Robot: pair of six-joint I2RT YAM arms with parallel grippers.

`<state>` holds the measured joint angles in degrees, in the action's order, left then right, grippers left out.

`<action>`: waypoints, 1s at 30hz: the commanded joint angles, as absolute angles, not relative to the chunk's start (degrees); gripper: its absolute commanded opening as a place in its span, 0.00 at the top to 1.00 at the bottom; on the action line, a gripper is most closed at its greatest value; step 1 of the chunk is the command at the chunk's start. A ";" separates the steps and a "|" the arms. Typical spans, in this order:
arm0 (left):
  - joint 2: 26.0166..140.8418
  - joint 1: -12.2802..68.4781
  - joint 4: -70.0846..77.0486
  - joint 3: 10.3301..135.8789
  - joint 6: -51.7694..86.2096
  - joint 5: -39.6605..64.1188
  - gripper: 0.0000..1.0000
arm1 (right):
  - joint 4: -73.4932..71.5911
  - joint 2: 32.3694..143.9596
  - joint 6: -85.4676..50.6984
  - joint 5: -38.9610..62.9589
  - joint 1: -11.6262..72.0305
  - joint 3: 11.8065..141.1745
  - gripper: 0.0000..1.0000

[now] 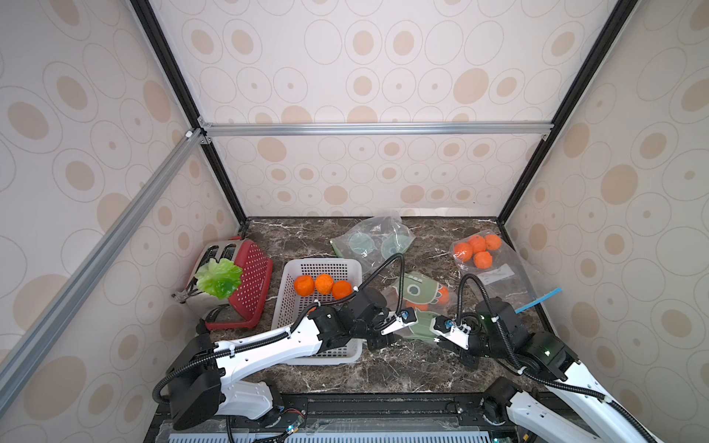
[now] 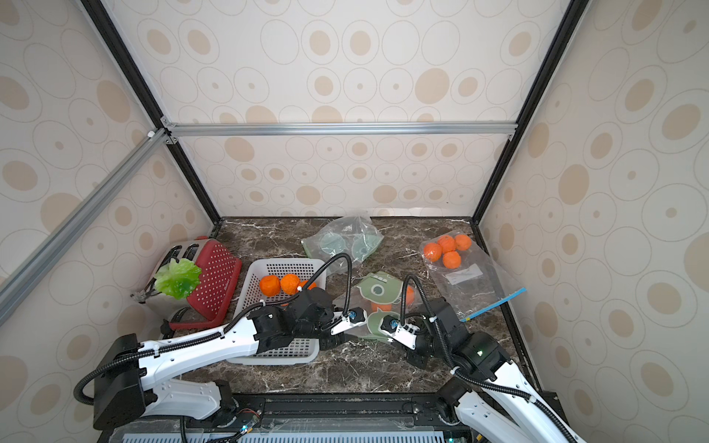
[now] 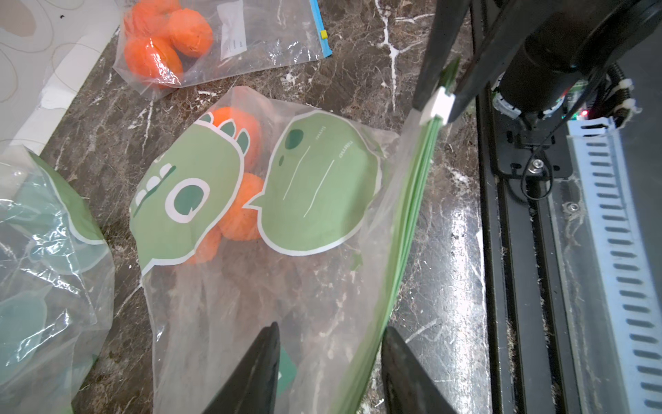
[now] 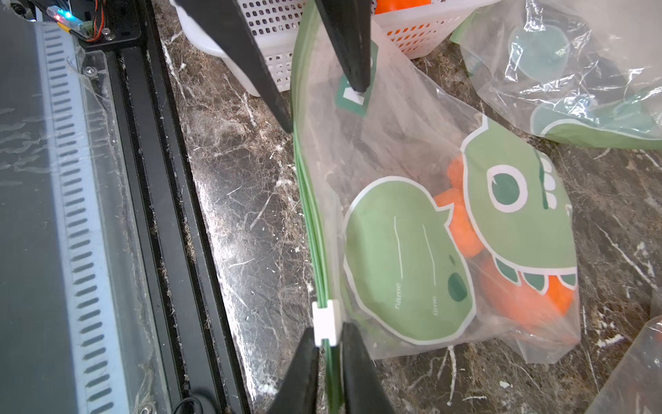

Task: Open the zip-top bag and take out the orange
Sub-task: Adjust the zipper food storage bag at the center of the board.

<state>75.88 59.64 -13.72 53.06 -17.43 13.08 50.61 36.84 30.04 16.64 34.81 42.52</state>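
Right wrist view: we see R hand point(image 4: 327, 344) clamped on zip-top bag point(image 4: 412, 251) at its slider point(image 4: 325, 320); L hand point(image 4: 322, 107) apart, straddling zip edge point(image 4: 304, 200).

Bright, even light (some glare)

See-through zip-top bag point(image 3: 250, 304), green dinosaur picture, green zip strip point(image 3: 406, 222), white slider point(image 3: 437, 107). Bright orange oranges point(image 3: 243, 215). Dark brown table point(image 3: 447, 251), white lines. White basket point(image 1: 322, 262), little holes. Red toaster point(image 1: 255, 276), white dots. Cream walls point(image 1: 383, 76), tan circles.
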 commanded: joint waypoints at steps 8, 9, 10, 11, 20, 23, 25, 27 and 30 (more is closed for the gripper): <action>78.11 59.63 -10.82 53.53 -17.21 10.42 0.74 | 50.48 36.48 29.45 19.71 35.09 42.87 0.81; 78.22 59.62 -10.81 53.44 -17.14 10.61 0.76 | 49.50 36.46 28.38 20.70 35.09 42.87 0.80; 78.31 59.72 -10.73 53.37 -17.15 10.76 0.77 | 48.36 36.54 27.01 21.57 35.13 42.81 0.80; 78.39 59.64 -10.51 53.27 -17.14 10.78 0.79 | 47.14 36.88 25.46 22.49 35.16 42.75 0.78; 78.15 59.72 -10.20 53.35 -17.42 11.03 0.84 | 36.56 39.18 12.52 23.86 35.11 43.23 0.65; 77.79 59.64 -10.22 53.10 -17.39 10.99 0.84 | 34.92 42.64 11.26 24.56 35.15 43.66 0.65; 77.53 59.68 -10.24 53.00 -17.38 10.90 0.84 | 34.16 45.20 10.99 24.37 35.09 44.01 0.66; 77.28 59.70 -10.24 52.83 -17.41 10.97 0.84 | 33.71 48.11 10.69 23.69 35.11 44.90 0.67; 77.08 59.70 -10.12 52.56 -17.24 10.81 0.84 | 33.40 51.10 10.77 25.08 35.13 46.06 0.70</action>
<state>77.91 59.64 -11.16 52.95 -16.47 10.85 34.96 49.80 11.79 23.57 34.81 43.77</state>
